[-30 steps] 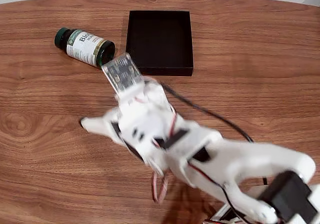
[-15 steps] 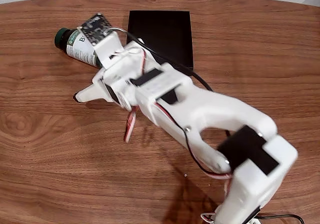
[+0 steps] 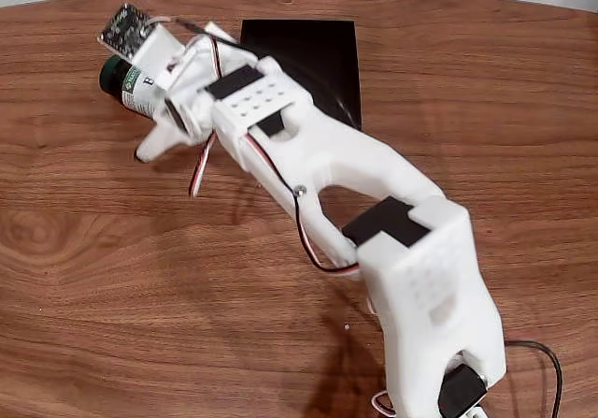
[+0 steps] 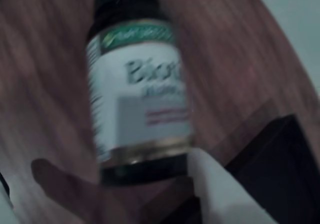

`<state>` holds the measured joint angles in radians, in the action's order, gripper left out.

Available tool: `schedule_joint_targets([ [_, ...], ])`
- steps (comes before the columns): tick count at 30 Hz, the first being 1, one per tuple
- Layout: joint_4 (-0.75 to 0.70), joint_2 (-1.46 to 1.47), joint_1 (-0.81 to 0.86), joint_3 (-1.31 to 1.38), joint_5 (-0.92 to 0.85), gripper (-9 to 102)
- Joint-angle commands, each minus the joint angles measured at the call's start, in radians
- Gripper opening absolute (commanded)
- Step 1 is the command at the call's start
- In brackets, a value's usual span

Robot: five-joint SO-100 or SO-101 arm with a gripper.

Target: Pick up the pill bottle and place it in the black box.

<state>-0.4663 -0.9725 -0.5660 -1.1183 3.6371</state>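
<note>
Lying on its side at the left of the fixed view, the pill bottle (image 3: 131, 83) points its cap toward the table's left edge, its long axis running left to right with a slight downward slant. The gripper (image 3: 149, 119) hangs directly over it, one white finger (image 3: 154, 145) spread onto the wood below the bottle, so the jaws look parted with nothing held. Blurred in the wrist view, the bottle (image 4: 137, 83) sits just ahead of a fingertip (image 4: 220, 189). Further right, the black box (image 3: 322, 58) lies near the bottle, partly covered by the arm.
</note>
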Motion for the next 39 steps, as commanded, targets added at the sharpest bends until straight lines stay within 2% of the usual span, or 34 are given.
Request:
schedule_joint_targets([
  [1, -0.02, 0.02, 0.028, 0.239, 0.02, 45],
  [5, -0.04, 0.067, 0.04, 0.331, 0.015, 44],
  [17, 0.023, 0.193, 0.054, 0.305, 0.089, 44],
  [29, 0.104, 0.328, -0.003, 0.354, 0.035, 40],
  [32, 0.109, 0.356, -0.025, 0.4, 0.002, 34],
  [36, 0.11, 0.364, -0.044, 0.43, -0.046, 16],
  [39, 0.11, 0.342, -0.044, 0.42, -0.074, 6],
])
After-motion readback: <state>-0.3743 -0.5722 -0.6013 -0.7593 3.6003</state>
